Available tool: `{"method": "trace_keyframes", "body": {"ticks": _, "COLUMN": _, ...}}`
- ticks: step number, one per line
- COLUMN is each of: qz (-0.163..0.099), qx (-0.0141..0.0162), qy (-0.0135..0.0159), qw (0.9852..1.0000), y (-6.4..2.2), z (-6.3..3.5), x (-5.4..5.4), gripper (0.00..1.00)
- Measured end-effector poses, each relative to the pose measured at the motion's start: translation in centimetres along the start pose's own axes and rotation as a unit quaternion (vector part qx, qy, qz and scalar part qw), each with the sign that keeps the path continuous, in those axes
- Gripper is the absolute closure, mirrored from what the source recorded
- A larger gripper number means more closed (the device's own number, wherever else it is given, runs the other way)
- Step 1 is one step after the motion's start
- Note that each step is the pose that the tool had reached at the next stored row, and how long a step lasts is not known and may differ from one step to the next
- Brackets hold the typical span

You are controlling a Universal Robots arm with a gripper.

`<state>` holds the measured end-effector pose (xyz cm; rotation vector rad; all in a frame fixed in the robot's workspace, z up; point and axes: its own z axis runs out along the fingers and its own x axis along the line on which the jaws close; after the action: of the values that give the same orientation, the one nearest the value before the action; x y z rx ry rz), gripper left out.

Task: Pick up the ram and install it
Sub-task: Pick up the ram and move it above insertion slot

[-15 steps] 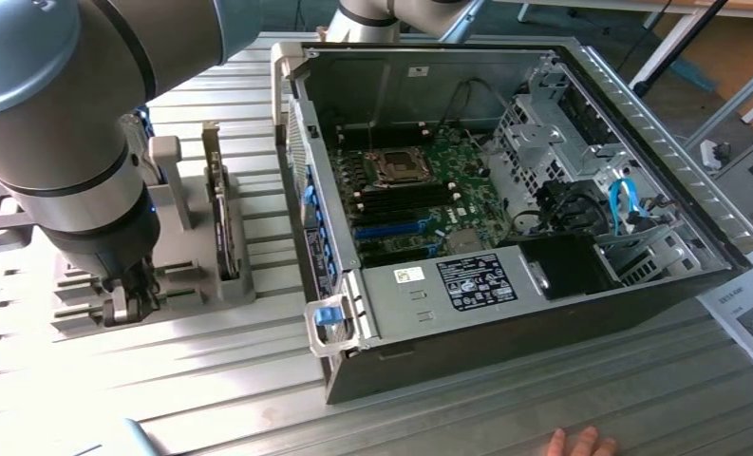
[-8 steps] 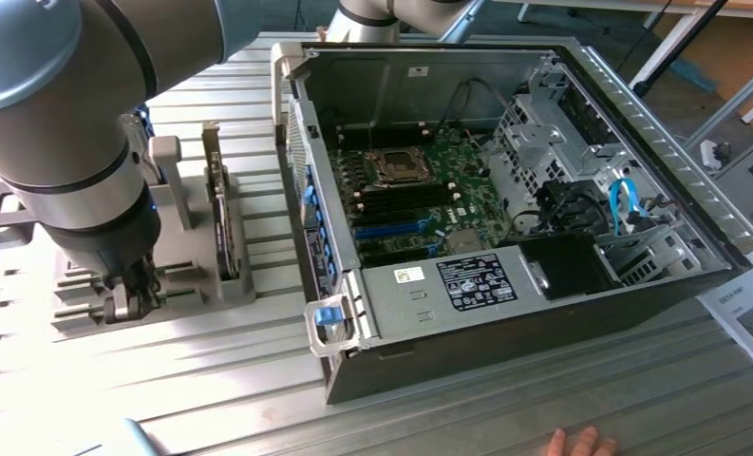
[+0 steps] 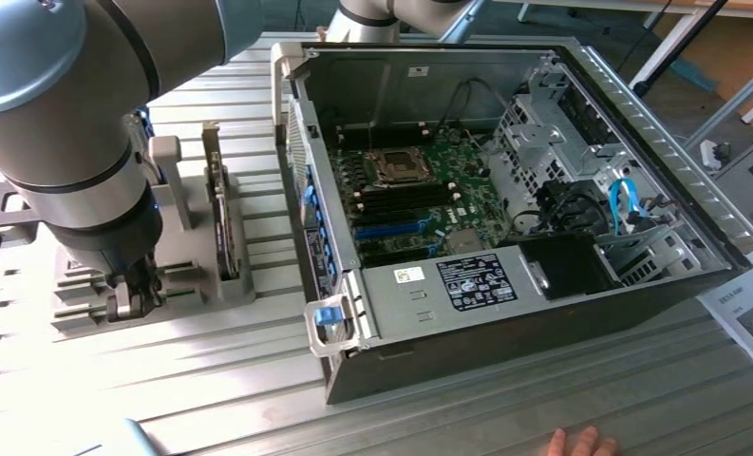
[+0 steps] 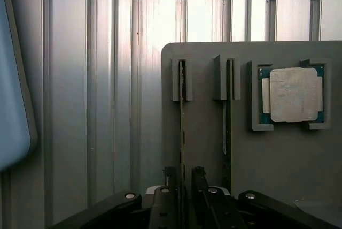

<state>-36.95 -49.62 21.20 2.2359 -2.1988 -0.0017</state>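
The ram stands on edge in a slot of the grey holder. It is a thin green stick seen from above. A second stick stands in the neighbouring slot. My gripper is down over the near end of the first stick. One dark finger stands on each side of it, with a small gap showing, and the stick still rests in its slot. In the exterior view my gripper is low over the holder, at that view's left.
The open computer case lies at the exterior view's right, with its motherboard and processor socket exposed. A square silver processor chip sits in the holder. A person's hand rests at the table's near edge.
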Motion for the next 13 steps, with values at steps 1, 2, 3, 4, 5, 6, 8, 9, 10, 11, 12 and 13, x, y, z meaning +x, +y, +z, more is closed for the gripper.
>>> {"method": "trace_keyframes", "body": {"ticks": 1, "qz": 0.0, "qx": -0.0001, "qy": 0.0, "qw": 1.0, "y": -0.02, "z": 0.04, "x": -0.07, "gripper": 0.75}}
{"method": "trace_keyframes", "body": {"ticks": 2, "qz": 0.0, "qx": 0.0, "qy": 0.0, "qw": 1.0, "y": -0.05, "z": 0.09, "x": -0.14, "gripper": 0.75}}
{"method": "trace_keyframes", "body": {"ticks": 3, "qz": 0.0, "qx": 0.0, "qy": -0.0001, "qw": 1.0, "y": -0.05, "z": 0.1, "x": -0.16, "gripper": 0.75}}
{"method": "trace_keyframes", "body": {"ticks": 4, "qz": 0.0, "qx": 0.0, "qy": 0.0, "qw": 1.0, "y": -0.05, "z": 0.1, "x": -0.16, "gripper": 0.75}}
{"method": "trace_keyframes", "body": {"ticks": 5, "qz": 0.0, "qx": -0.0001, "qy": 0.0, "qw": 1.0, "y": -0.05, "z": 0.1, "x": -0.16, "gripper": 0.75}}
{"method": "trace_keyframes", "body": {"ticks": 6, "qz": 0.0, "qx": 0.0, "qy": 0.0, "qw": 1.0, "y": -0.05, "z": 0.1, "x": -0.16, "gripper": 0.75}}
{"method": "trace_keyframes", "body": {"ticks": 8, "qz": 0.0, "qx": 0.0, "qy": 0.0, "qw": 1.0, "y": -0.05, "z": 0.1, "x": -0.16, "gripper": 0.75}}
{"method": "trace_keyframes", "body": {"ticks": 9, "qz": 0.0, "qx": 0.0, "qy": 0.0, "qw": 1.0, "y": -0.05, "z": 0.1, "x": -0.16, "gripper": 0.75}}
{"method": "trace_keyframes", "body": {"ticks": 10, "qz": 0.0, "qx": 0.0, "qy": 0.0, "qw": 1.0, "y": -0.05, "z": 0.1, "x": -0.16, "gripper": 0.75}}
{"method": "trace_keyframes", "body": {"ticks": 11, "qz": 0.0, "qx": 0.0, "qy": 0.0, "qw": 1.0, "y": -0.05, "z": 0.1, "x": -0.16, "gripper": 0.75}}
{"method": "trace_keyframes", "body": {"ticks": 12, "qz": 0.0, "qx": 0.0, "qy": 0.0, "qw": 1.0, "y": -0.05, "z": 0.1, "x": -0.16, "gripper": 0.75}}
{"method": "trace_keyframes", "body": {"ticks": 13, "qz": 0.0, "qx": 0.0, "qy": 0.0, "qw": 1.0, "y": -0.05, "z": 0.1, "x": -0.16, "gripper": 0.75}}
